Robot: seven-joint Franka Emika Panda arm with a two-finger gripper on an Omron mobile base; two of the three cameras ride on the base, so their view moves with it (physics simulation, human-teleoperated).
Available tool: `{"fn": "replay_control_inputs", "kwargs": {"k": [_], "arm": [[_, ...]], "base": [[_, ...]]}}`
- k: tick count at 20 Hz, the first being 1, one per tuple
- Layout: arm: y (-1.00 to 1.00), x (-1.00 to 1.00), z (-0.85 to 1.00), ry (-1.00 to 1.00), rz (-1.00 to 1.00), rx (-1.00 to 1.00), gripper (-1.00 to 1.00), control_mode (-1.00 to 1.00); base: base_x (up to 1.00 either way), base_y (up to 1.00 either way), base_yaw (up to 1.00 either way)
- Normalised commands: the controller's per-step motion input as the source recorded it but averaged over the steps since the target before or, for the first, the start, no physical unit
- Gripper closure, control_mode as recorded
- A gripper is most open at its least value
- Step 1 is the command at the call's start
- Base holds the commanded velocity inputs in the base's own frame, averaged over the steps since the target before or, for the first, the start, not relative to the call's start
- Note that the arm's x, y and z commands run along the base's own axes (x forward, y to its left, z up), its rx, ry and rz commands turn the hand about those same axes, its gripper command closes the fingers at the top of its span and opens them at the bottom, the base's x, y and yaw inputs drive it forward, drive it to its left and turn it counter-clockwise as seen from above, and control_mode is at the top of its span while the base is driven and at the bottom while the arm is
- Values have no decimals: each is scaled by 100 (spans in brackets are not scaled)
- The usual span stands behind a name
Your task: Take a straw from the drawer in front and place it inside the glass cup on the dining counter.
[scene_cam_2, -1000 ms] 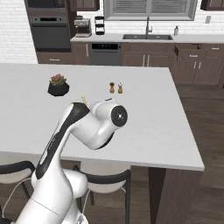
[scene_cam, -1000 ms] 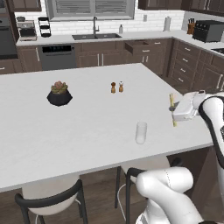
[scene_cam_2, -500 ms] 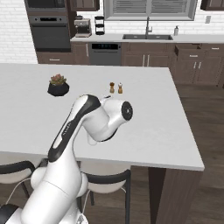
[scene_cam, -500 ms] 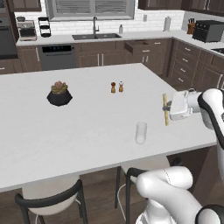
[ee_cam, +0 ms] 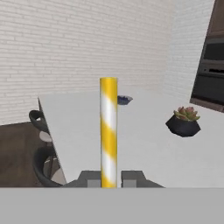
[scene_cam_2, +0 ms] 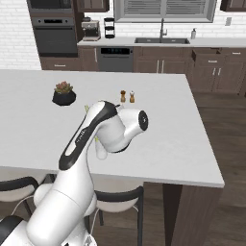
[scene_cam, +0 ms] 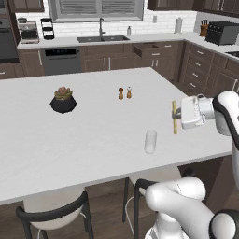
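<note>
In the left base view we see the gripper [scene_cam: 179, 113] clamped on the straw [scene_cam: 174, 117], which stands nearly upright over the right end of the dining counter [scene_cam: 84, 130]. The glass cup [scene_cam: 150, 141] sits nearer the front edge, to the left of the straw and apart from it. To do this step well we should carry the straw over until its lower end hangs above the cup's mouth, keep it close to vertical, lower it inside the rim, and only then let go; the cup looks light and clear, so a sideways knock could tip it. Against the earlier left base pictures, the gripper and straw have moved in from the counter's right edge towards the cup, and the straw stands more upright.

In the right base view the arm hides most of the work; a sliver of yellow beside the arm's upper link may be the straw, but we cannot be sure. The arm has swung further over the counter than before. The drawer [scene_cam_2: 207, 55] hangs open in the far cabinets.

In the hand view the straw [ee_cam: 108, 131] rises between the closed finger tips [ee_cam: 133, 176], striped yellow and white, with the potted plant [ee_cam: 183, 121] beyond it on the counter.
</note>
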Motion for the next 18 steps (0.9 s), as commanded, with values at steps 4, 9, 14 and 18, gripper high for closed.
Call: {"fn": "replay_control_inputs", "kwargs": {"k": [4, 9, 14, 18], "arm": [[7, 0, -17, 0, 0, 3, 100, -100], [4, 0, -8, -3, 0, 2, 100, -100], [17, 0, -5, -5, 0, 1, 100, -100], [16, 0, -11, 0, 0, 0, 100, -100]], "base": [[0, 0, 0], [0, 0, 0], [0, 0, 0], [0, 0, 0]]}}
